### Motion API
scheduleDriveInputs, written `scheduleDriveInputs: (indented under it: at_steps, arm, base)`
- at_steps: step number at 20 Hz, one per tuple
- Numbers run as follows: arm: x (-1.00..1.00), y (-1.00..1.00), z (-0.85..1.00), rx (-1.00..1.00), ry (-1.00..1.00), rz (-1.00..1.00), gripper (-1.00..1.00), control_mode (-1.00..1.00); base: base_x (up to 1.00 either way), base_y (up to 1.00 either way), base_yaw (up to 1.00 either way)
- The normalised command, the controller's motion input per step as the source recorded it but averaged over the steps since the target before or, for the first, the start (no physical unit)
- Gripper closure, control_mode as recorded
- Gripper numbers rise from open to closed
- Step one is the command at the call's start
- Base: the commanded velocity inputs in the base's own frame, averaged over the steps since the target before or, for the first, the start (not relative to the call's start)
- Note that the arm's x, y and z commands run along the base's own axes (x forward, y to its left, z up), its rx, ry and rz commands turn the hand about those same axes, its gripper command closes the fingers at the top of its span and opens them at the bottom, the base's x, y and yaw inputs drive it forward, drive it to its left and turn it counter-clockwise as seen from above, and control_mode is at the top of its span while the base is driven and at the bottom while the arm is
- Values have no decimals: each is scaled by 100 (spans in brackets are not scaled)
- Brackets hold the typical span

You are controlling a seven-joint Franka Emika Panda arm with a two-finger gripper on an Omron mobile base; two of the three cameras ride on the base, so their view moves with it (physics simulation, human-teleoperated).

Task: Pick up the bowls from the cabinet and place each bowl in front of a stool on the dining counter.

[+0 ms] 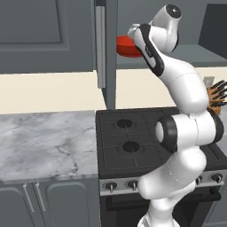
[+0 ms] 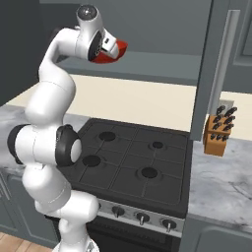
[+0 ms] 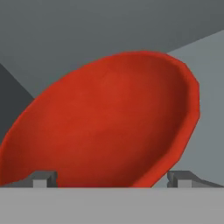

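One red bowl (image 3: 109, 122) looms large in the middle of the hand view, tilted, with the end effector (image 3: 111, 178) at the bottom edge, its two fingertips (image 3: 43, 178) spread wide to either side of the bowl's lower rim. In the left base view the bowl (image 1: 125, 46) sits top centre inside the open cabinet (image 1: 106, 53), behind the arm's wrist. Below lies the black stove (image 1: 128, 142), with a knife block (image 2: 219, 130) on the marble bench (image 2: 221, 177) at the right.

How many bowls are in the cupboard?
1: a red bowl on the open cabinet shelf above the stove, by the hand. More may be hidden.
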Motion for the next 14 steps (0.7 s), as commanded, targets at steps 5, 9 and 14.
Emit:
scheduleDriveInputs:
  at_steps: [5, 9, 14]
  arm:
    - [10, 0, 0, -4, 7, -3, -100, -100]
    - [-3, 0, -7, -14, 0, -5, -100, -100]
    - [-4, 0, -31, -19, -4, -5, -100, -100]
  base:
    - [0, 0, 0]
    - [0, 0, 0]
    - [0, 0, 0]
